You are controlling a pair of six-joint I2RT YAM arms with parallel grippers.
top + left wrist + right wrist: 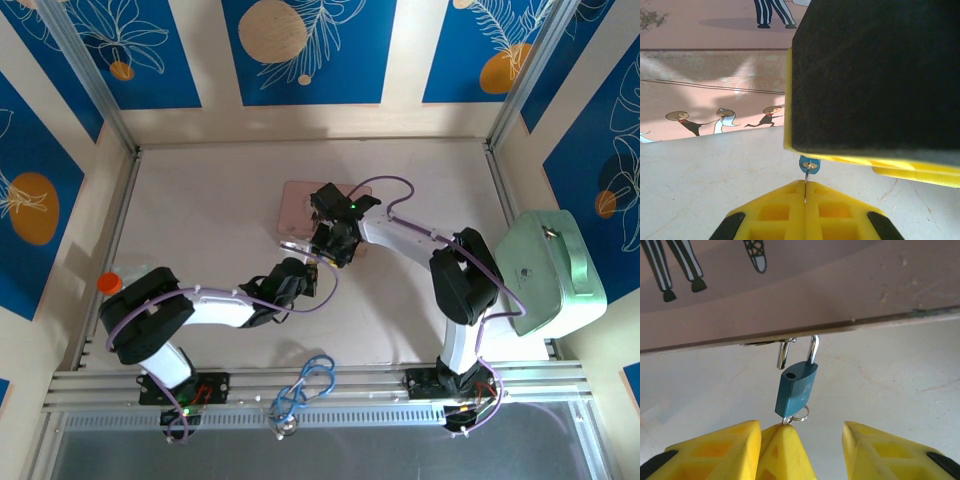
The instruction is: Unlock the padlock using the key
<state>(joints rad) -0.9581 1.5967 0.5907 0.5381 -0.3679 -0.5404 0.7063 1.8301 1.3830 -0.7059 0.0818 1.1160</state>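
Note:
The small blue padlock (796, 387) hangs by its silvery shackle (812, 351) from the latch on the edge of the pink picture box (790, 295). One shackle leg (783, 356) is out of the body and its hole shows empty. My left gripper (805, 184) is shut on the key (806, 175), whose blade enters the padlock's underside (809, 163). A key ring (801, 415) dangles there. My right gripper (805, 445) stands open around the lock and the left gripper's fingers (782, 452). Both grippers meet beside the pink box (300, 205).
A mint green case (550, 270) stands at the right edge of the table. An orange-capped object (108, 283) sits at the left wall. A blue cable loop (310, 385) lies on the front rail between the arm bases.

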